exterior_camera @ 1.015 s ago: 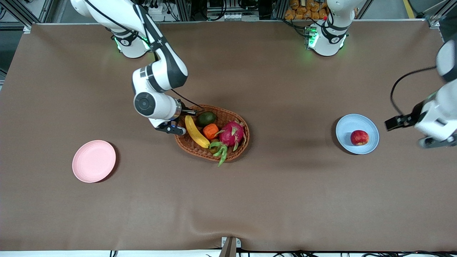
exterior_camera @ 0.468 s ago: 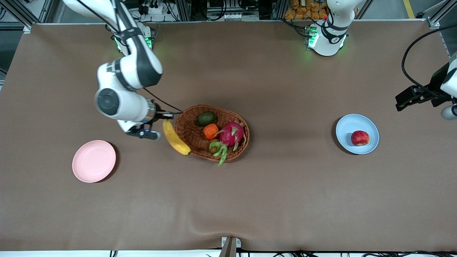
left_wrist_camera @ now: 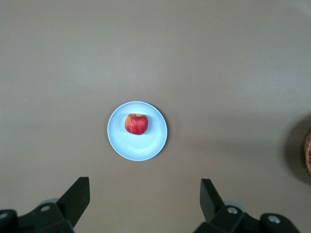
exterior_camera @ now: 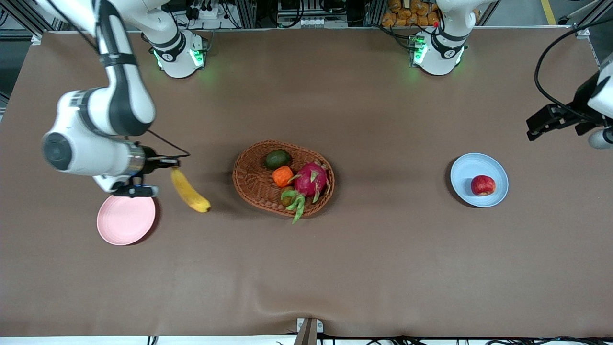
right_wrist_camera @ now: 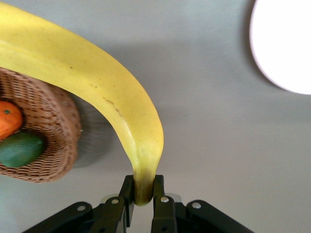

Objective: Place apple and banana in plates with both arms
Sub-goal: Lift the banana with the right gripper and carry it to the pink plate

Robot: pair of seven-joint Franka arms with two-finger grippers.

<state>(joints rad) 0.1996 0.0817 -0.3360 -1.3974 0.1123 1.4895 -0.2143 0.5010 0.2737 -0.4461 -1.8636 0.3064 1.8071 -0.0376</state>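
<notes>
In the front view we see our right gripper [exterior_camera: 165, 165] clamped on one tip of the banana [exterior_camera: 190, 190], carrying it over the table between the wicker basket [exterior_camera: 249, 179] and the pink plate [exterior_camera: 126, 216]. Our left gripper [exterior_camera: 536, 125] waits high near the table's end, the apple [exterior_camera: 482, 185] resting on the blue plate [exterior_camera: 462, 175].

In the left wrist view our fingers [left_wrist_camera: 77, 198] stand wide apart, plate and apple below them.

In the right wrist view our pads [right_wrist_camera: 160, 194] pinch the banana's dark stem.

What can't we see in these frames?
- Left arm: partly cut off by the front view's edge; the left wrist view shows its fingers, open.
- Banana stem: hidden between the right gripper fingers in the front view.
- Basket: a small fruit under the dragon fruit is mostly covered.
</notes>
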